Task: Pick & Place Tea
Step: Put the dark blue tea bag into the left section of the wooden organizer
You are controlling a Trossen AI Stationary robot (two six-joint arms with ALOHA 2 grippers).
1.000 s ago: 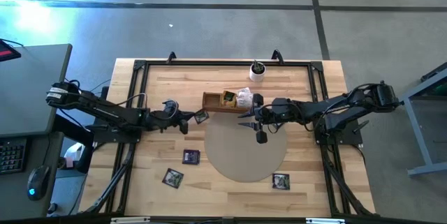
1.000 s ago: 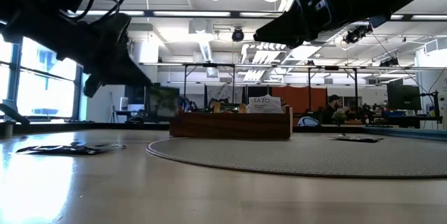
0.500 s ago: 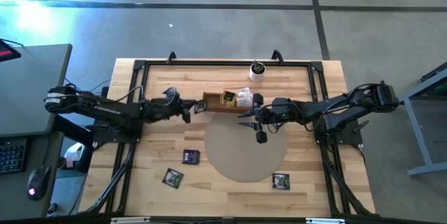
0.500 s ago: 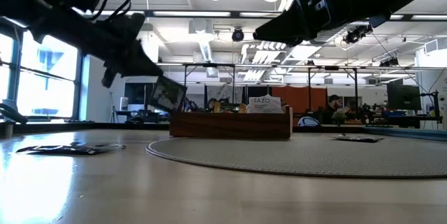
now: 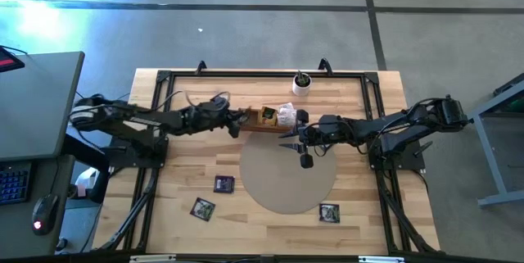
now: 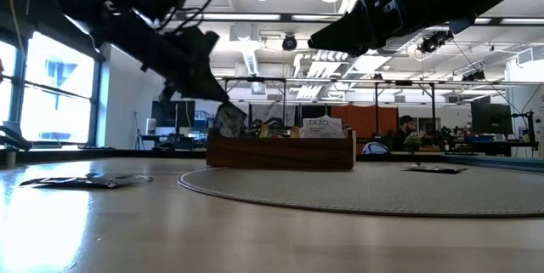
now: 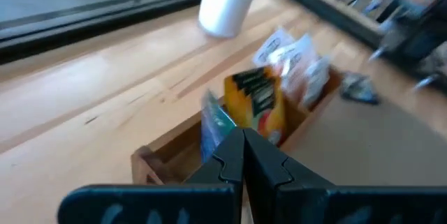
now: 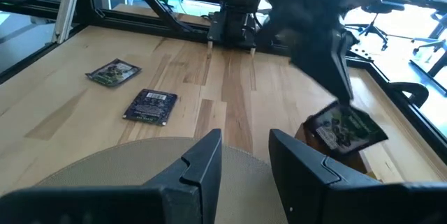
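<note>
Here, tea sachet (image 8: 346, 129) edge-down over box (image 6: 280, 150)

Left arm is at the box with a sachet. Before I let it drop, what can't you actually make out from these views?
- High view: the left gripper hides its held sachet and the wooden box's near end.
- Low view: the box wall hides the floor inside.
- Left wrist view: blurred; sachet prints in the box unreadable.
- Right gripper: open, empty, waiting over the round mat.

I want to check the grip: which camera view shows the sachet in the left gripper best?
The right wrist view: the dark sachet hangs face-on from the left gripper above the wooden box. The low view shows it small, the left wrist view edge-on, the high view barely.
</note>
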